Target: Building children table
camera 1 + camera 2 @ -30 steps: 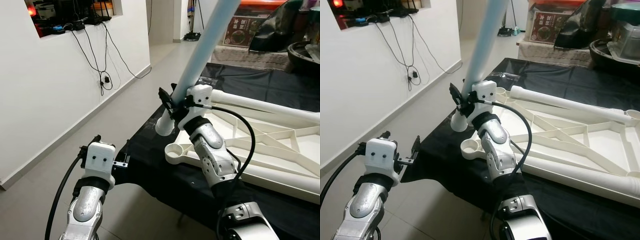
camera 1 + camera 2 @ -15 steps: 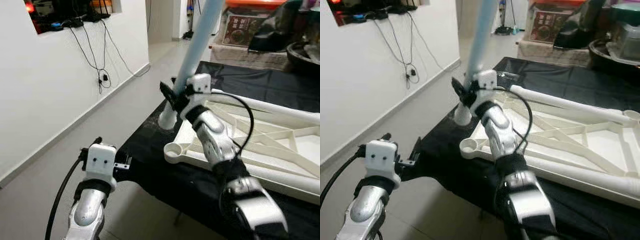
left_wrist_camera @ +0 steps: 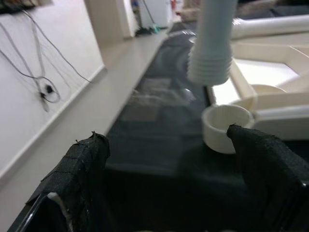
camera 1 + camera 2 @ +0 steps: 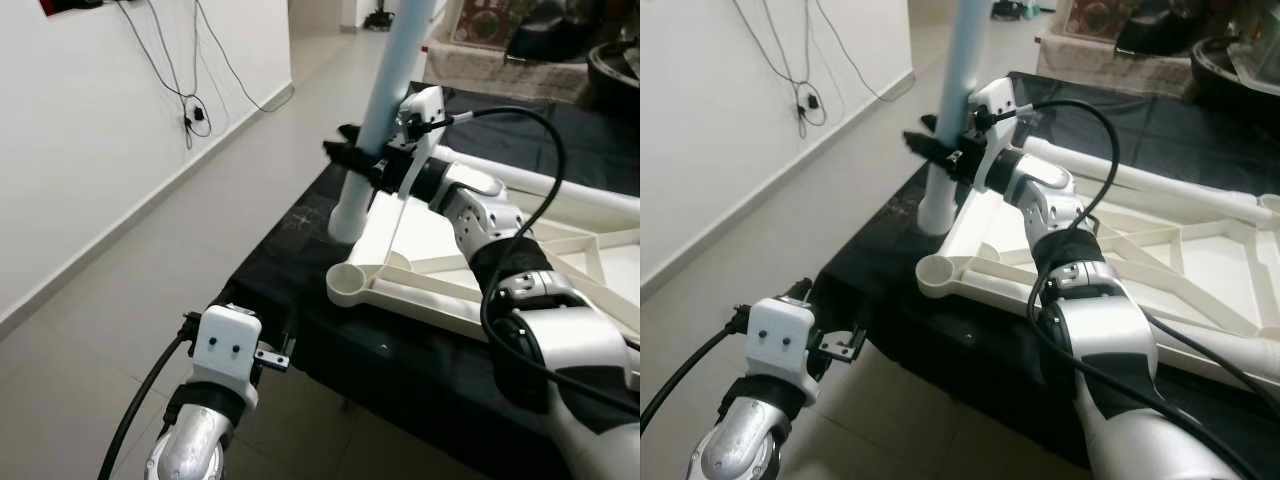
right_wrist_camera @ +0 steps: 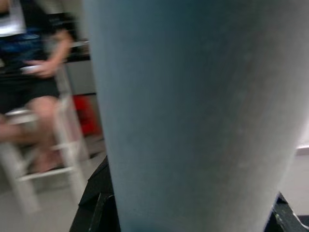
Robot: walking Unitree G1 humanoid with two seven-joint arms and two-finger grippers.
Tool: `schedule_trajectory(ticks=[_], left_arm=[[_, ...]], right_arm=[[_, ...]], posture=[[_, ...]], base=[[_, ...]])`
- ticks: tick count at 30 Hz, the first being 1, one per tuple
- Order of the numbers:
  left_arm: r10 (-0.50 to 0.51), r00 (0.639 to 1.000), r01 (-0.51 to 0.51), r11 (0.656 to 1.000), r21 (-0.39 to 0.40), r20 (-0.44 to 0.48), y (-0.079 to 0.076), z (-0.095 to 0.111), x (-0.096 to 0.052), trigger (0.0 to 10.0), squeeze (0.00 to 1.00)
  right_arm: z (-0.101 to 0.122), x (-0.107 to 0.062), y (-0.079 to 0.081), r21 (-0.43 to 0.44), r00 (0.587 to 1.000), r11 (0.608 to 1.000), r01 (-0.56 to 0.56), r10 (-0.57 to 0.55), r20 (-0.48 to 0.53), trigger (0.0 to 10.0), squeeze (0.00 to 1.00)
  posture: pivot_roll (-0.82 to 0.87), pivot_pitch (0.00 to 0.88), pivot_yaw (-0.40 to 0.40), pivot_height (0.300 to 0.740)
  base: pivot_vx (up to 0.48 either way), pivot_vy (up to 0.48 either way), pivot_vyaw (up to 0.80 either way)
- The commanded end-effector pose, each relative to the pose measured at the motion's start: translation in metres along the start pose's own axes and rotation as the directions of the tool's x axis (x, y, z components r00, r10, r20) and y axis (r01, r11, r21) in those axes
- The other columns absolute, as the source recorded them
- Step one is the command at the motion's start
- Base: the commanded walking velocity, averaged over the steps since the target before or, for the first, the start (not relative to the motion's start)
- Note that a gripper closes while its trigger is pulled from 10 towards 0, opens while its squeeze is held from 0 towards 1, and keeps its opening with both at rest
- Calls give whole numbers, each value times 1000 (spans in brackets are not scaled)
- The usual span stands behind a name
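Right gripper (image 4: 362, 160) has swung the table leg (image 4: 385, 110) nearly upright.

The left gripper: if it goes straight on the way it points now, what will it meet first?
Probably the black cloth on the table. The left gripper is open and points over the black cloth to the left of the white frame's socket ring, with the leg just beyond. Depth is hard to judge.

Black cables (image 4: 185, 60) hang down the white wall (image 4: 80, 150) above a pale tiled floor (image 4: 150, 270).
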State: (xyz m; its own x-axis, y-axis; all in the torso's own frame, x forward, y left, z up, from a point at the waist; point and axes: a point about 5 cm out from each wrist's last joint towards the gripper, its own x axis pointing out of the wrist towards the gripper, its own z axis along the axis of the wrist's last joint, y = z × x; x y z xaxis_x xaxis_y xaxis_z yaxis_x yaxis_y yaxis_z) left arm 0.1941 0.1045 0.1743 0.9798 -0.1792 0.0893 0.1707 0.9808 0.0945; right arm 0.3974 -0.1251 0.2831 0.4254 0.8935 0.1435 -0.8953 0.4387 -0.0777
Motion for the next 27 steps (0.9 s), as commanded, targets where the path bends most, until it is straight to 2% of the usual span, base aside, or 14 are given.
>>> schedule_trajectory(ticks=[1,5,7,12,20,27], left_arm=[[-13,1000,14,1000,12,-27,-3,-1,-6,10000,0],[-14,999,15,1000,11,-29,-3,-1,-7,10000,0],[-16,999,17,1000,8,-39,-3,-1,-9,10000,0],[-25,998,26,1000,12,-51,-5,0,-10,10000,0],[-28,997,29,999,16,-71,-6,-1,-15,10000,0],[-33,997,34,999,18,-73,-7,0,-15,10000,0]], right_arm=[[7,0,4,18,992,992,-122,122,-9,10000,0],[7,-1,5,17,988,988,-155,156,-24,10000,0],[6,-1,9,17,969,970,-243,244,-41,10000,0],[5,1,14,32,945,945,-324,326,-41,10000,0],[1,-1,16,40,928,930,-365,367,-68,10000,0],[-1,-3,14,19,932,937,-349,349,-95,10000,0]], posture=[[85,230,14,740],[85,230,14,740],[91,232,17,740],[99,239,25,740],[106,249,28,740],[107,254,28,740]], base=[[0,0,0],[0,0,0],[0,0,0],[0,0,0],[0,0,0],[0,0,0]])
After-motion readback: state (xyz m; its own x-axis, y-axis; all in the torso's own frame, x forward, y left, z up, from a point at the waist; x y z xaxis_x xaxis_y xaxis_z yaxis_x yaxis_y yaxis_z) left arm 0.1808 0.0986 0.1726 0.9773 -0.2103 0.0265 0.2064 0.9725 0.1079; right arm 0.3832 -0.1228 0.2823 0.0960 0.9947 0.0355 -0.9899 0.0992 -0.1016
